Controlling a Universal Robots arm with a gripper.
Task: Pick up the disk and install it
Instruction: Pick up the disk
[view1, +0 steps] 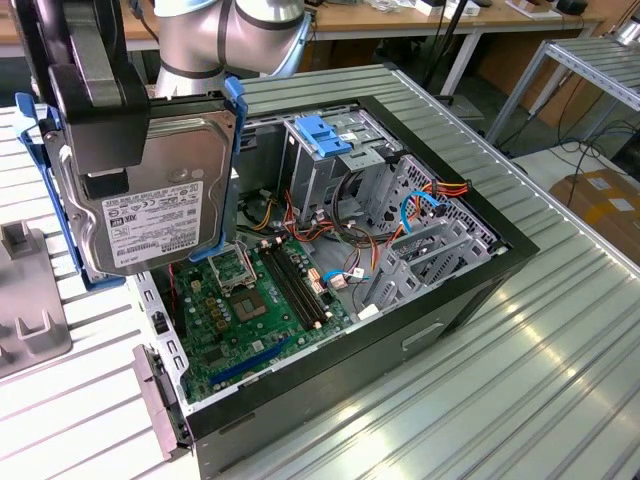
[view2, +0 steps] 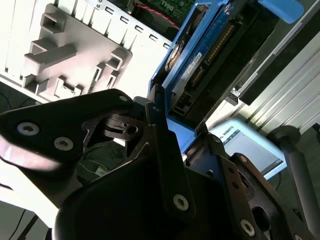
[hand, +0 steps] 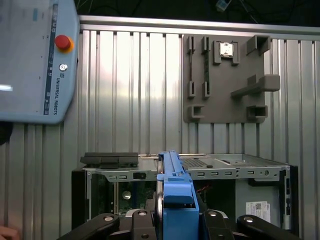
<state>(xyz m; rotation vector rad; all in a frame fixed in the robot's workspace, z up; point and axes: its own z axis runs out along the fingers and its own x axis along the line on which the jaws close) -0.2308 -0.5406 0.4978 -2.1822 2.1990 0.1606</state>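
Observation:
The disk (view1: 165, 205), a grey metal drive in blue rails, hangs upright in the air at the exterior view's left, over the left side of the open computer case (view1: 430, 300). My black gripper (view1: 100, 165) comes down from above and is shut on it, one finger lying across its labelled face. In the second wrist view the disk (view2: 210, 50) sticks out past the gripper (view2: 165, 125), connector edge showing. In the first wrist view the disk's blue rail (hand: 172, 195) stands edge-on between the fingers (hand: 140, 220), above the case.
The case holds a green motherboard (view1: 250, 300), loose cables and a tall metal drive cage (view1: 330, 170) with a blue bracket. A grey fixture plate (view1: 25, 300) lies on the ribbed table at the exterior view's left. A teach pendant (hand: 35, 60) lies on the table.

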